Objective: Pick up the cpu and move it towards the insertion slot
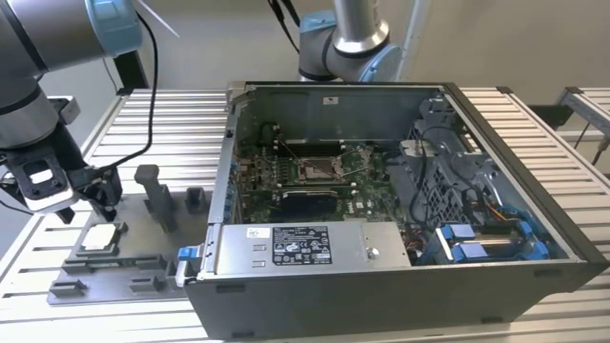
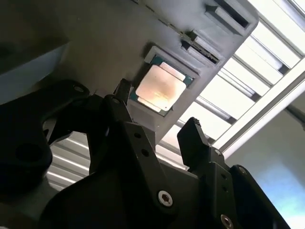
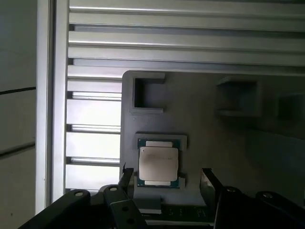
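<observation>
Clearly, the gripper (image 1: 88,213) is hovering just above the cpu (image 1: 98,238) with its claw spread wide, gripping nothing. In the exterior view the cpu is lying flat in a recess of the grey moulded tray (image 1: 143,268), which is sitting on the slatted table (image 1: 162,121) at about eight o'clock from the open computer case (image 1: 381,300). In both wrist views the two black fingers (image 3: 207,179) are flanking the chip, one on each side, with a gap showing between each tip and its edges. The insertion slot (image 1: 319,169) is sitting on the green board (image 1: 253,182) inside the case. In the exterior view it is lying at roughly two o'clock from the cpu and well apart from it, its metal frame shining around a dark centre.
</observation>
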`<state>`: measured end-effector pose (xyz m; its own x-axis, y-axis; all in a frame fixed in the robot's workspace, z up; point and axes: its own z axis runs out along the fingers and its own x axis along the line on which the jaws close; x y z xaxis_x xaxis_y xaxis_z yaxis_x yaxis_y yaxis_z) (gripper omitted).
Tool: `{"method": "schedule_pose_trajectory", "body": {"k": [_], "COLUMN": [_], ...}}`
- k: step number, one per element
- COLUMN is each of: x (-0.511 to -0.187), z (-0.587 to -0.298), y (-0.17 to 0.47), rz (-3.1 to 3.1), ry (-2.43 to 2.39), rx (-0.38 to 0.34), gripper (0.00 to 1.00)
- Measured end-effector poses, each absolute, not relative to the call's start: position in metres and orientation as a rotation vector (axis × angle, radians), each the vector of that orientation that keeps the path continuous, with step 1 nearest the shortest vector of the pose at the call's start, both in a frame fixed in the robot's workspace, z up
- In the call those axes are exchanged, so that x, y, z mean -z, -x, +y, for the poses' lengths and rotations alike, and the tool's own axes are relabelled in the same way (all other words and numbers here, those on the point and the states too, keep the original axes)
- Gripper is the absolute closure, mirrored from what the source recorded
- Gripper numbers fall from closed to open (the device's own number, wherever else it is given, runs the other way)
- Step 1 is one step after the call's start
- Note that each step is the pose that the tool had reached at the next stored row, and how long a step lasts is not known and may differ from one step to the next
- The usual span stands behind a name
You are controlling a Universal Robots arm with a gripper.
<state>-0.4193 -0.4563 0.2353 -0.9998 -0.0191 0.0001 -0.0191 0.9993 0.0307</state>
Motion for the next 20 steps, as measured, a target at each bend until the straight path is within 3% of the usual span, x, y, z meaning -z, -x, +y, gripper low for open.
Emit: {"method": "schedule_pose_trajectory", "body": {"k": [20], "x": [-0.209], "z": [-0.460], "y": [0.425], "rz": [-3.141], "ry": [-0.030], "rx": [0.048], "gripper": [0.00]}}
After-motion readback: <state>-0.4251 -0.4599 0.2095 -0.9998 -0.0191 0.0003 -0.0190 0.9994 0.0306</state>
